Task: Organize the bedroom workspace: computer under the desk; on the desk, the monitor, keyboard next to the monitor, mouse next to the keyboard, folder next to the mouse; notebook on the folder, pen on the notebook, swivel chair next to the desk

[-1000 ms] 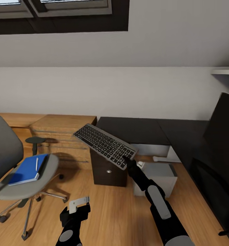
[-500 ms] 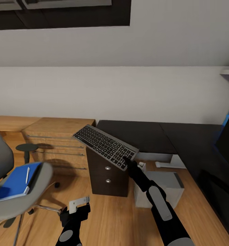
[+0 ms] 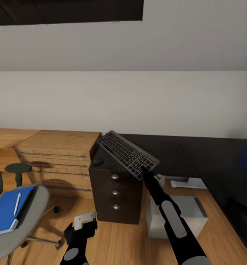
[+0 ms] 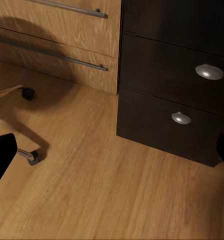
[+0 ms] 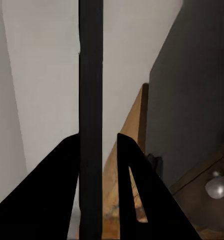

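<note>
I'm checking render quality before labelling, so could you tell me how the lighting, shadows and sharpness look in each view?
Head view: even, soft light, sharp; the swivel chair casts a diffuse shadow on the oak dresser. Left wrist view: slightly soft, chair shadow across the floor. Right wrist view: the keyboard, edge-on, and the right pincer read as dark, featureless silhouettes.

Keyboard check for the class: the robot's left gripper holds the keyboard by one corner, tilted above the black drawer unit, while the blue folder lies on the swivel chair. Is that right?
One detail is wrong: the right gripper, not the left, holds the keyboard. The head view shows it clamped at a corner, tilted above the black drawer unit. The blue folder does lie on the swivel chair.
</note>
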